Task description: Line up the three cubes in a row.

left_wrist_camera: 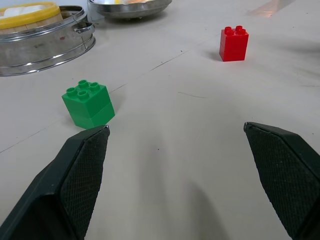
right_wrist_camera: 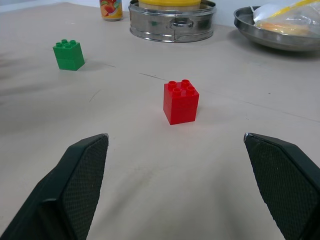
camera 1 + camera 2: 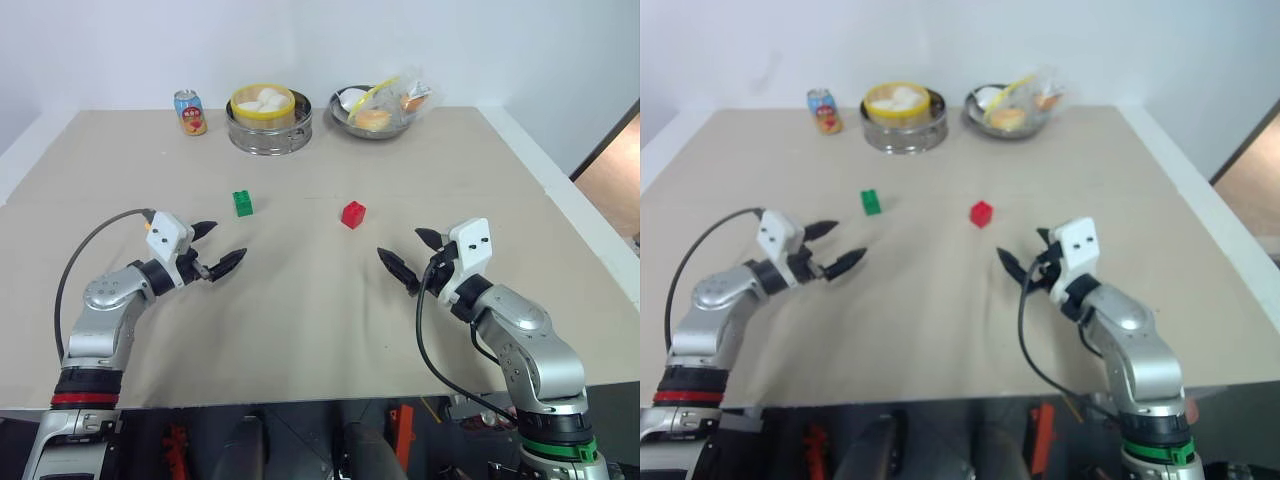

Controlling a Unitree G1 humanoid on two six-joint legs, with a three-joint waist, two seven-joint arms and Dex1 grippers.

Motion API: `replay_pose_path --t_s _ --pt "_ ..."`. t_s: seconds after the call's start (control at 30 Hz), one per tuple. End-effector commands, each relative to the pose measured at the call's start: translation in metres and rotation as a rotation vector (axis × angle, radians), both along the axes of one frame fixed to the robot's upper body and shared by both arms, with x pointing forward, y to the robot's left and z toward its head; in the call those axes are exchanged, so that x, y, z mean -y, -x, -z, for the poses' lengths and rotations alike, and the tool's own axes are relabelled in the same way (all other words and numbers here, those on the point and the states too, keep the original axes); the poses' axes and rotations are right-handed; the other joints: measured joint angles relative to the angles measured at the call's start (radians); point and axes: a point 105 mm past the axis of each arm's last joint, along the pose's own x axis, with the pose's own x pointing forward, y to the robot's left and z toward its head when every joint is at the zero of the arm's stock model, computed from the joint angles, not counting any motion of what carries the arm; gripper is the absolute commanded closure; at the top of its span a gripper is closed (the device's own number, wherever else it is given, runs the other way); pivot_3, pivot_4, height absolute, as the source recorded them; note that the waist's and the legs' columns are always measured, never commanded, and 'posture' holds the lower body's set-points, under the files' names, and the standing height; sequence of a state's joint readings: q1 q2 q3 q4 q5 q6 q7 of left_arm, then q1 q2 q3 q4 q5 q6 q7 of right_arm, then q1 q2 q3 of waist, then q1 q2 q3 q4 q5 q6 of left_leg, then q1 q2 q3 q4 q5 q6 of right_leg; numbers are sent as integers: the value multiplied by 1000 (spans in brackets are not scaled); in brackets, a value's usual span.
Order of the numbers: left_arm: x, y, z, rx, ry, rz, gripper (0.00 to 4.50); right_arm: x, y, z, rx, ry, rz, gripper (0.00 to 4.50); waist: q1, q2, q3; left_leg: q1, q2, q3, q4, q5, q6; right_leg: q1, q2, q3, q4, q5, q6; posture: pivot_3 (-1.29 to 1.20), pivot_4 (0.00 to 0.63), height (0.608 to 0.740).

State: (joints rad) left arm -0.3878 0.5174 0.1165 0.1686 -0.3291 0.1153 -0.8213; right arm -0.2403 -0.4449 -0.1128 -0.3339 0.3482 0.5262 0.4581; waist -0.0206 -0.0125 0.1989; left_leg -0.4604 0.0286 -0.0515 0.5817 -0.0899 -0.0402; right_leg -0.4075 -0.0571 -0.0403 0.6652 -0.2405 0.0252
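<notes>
Two robot arms hover over a beige table (image 3: pixel 300 330), left gripper (image 3: pixel 212 249) at lower left and right gripper (image 3: pixel 412 257) at lower right, both w/ fingers spread wide, empty. Green cube (image 3: pixel 243 203) sits center-left, red cube (image 3: pixel 353 214) just right of center, well apart. Along the top edge: drink can (image 3: pixel 190 112), steamer pot (image 3: pixel 269 119), and a metal bowl (image 3: pixel 375 110) holding what looks like bagged food.

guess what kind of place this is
Probably a lab tabletop set up for robot practice: a beige covered table holding a green studded plastic cube, a red one and a round metal steamer.
</notes>
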Motion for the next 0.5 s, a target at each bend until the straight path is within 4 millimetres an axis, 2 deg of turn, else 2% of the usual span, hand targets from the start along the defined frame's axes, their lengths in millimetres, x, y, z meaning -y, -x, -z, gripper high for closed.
replay_pose_path --t_s 0.03,0.5 --pt "2 -1 -14 62 -2 15 51 0 4 -16 72 13 -2 0 0 0 0 0 0 0 0 0 0 0 0 0 0 0 0 0 150 740" --pt "7 1 -16 70 16 63 51 -2 3 -14 65 20 -2 0 0 0 0 0 0 0 0 0 0 0 0 0 0 0 0 0 150 740"
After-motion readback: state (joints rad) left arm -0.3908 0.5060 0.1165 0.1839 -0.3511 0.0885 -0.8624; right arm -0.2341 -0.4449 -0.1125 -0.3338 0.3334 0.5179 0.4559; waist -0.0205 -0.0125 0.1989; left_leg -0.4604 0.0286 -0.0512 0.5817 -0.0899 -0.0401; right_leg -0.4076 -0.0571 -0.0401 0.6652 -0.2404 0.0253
